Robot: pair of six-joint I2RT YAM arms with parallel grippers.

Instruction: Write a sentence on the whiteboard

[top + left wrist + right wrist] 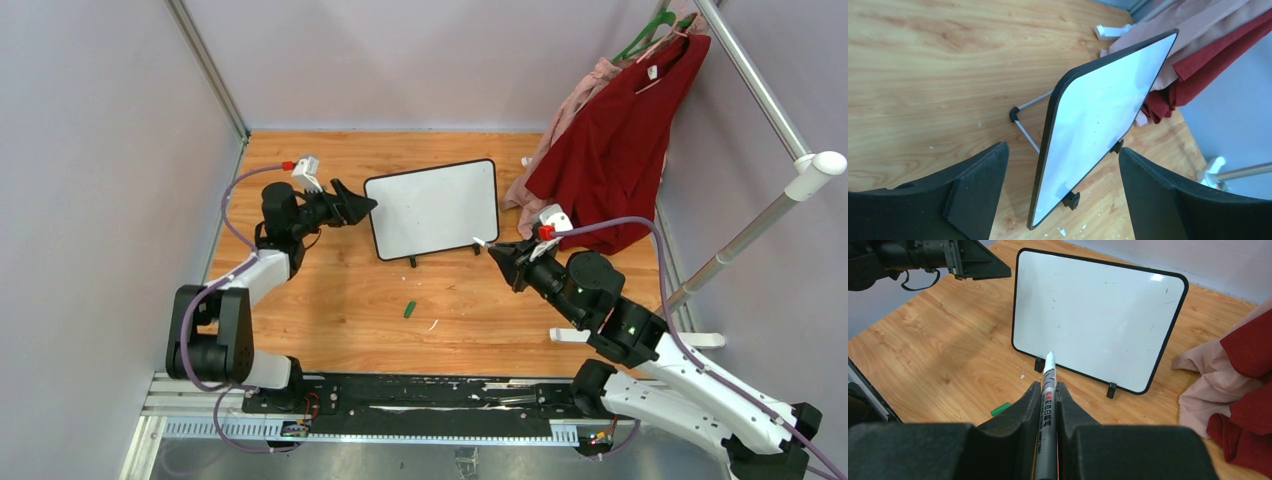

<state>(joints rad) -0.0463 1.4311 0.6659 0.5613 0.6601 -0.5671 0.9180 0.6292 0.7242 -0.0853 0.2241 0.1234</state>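
Observation:
The whiteboard stands upright on two little black feet at the middle of the wooden table. Its face is blank apart from faint specks, and the sentence does not show. My left gripper is open at the board's left edge. In the left wrist view the board's edge stands between the left gripper's spread jaws, touching neither. My right gripper is shut on a grey marker. The marker's white tip points at the board's lower left part, well away from the face. In the top view the right gripper is just off the board's lower right corner.
A green marker cap lies on the table in front of the board. Red and pink garments hang from a rack at the right, draping onto the table beside the board. The rack's white foot lies near my right arm. Walls enclose the table.

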